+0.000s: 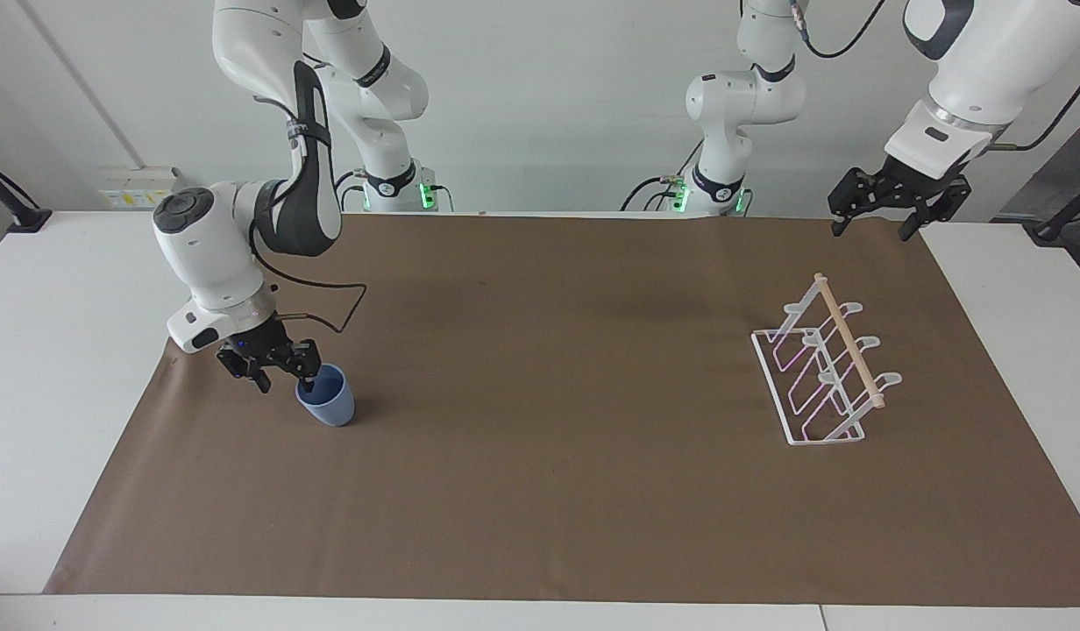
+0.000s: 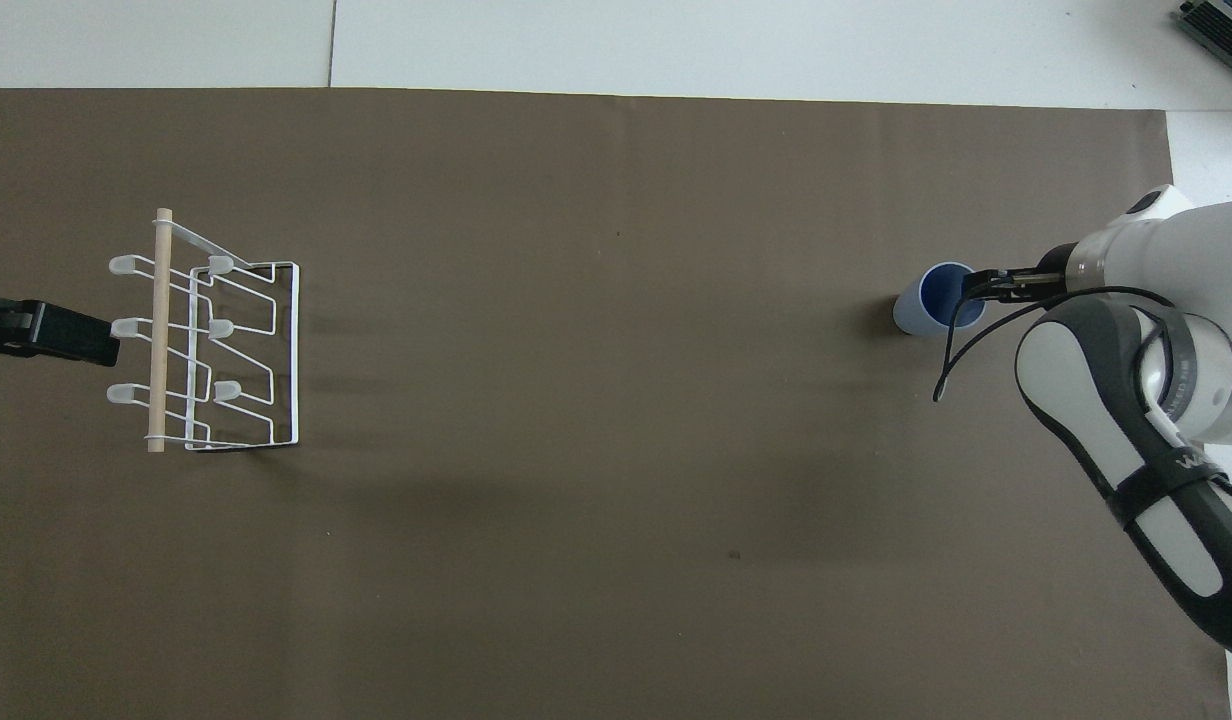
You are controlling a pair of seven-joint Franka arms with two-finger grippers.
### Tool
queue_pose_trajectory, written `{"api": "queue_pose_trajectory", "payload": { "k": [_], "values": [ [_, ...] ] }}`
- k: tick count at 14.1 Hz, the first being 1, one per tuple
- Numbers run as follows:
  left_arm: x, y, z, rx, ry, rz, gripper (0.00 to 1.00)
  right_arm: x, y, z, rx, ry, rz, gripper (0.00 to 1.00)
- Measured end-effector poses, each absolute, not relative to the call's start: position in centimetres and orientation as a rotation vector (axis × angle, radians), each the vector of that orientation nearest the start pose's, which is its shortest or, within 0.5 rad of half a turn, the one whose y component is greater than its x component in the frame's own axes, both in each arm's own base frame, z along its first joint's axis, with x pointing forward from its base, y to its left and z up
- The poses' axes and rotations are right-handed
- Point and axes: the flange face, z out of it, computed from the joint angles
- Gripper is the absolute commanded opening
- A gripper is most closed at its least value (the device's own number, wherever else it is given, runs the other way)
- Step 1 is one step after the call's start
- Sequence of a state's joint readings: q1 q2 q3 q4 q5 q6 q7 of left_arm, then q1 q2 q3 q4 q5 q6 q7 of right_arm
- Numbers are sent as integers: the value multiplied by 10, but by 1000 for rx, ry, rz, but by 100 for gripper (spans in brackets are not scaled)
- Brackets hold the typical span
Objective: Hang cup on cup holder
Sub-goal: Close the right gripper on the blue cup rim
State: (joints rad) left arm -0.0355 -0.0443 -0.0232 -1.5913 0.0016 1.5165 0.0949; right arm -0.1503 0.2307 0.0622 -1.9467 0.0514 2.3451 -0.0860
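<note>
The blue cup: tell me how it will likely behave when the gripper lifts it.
The cup stands upright on the brown mat and looks thin-walled, so it is probably light. It has no handle and narrows toward its base, so a rim pinch by the right gripper may let it swing or slip. It looks rigid, not floppy.

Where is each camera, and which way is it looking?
Facing view: high across the table, looking at both robots; parts of both arms show, the right gripper at the cup, the left gripper waiting over the mat's edge.
Overhead view: above the robots, looking down; the right arm and the left gripper's tip show.
Both show the cup and cup holder.
</note>
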Motion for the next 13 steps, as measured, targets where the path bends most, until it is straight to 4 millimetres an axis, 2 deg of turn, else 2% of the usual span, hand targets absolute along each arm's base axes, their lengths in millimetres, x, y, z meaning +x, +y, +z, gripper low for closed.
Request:
{"api": "queue_pose_trajectory", "payload": {
  "k": [5,8,11,13],
  "values": [
    [534,-32,634,-3130,241,48,100,616,-47,375,-3086,90,-253,74],
    [534,-32,634,-3130,241,48,100,614,-45,371,-3086,90,-252,70],
    [534,-32,634,-3130,241,49,100,613,-45,369,-3087,90,-249,53],
    [534,-31,634,-3130,241,49,100,613,-45,369,-3087,90,-250,37]
  ]
}}
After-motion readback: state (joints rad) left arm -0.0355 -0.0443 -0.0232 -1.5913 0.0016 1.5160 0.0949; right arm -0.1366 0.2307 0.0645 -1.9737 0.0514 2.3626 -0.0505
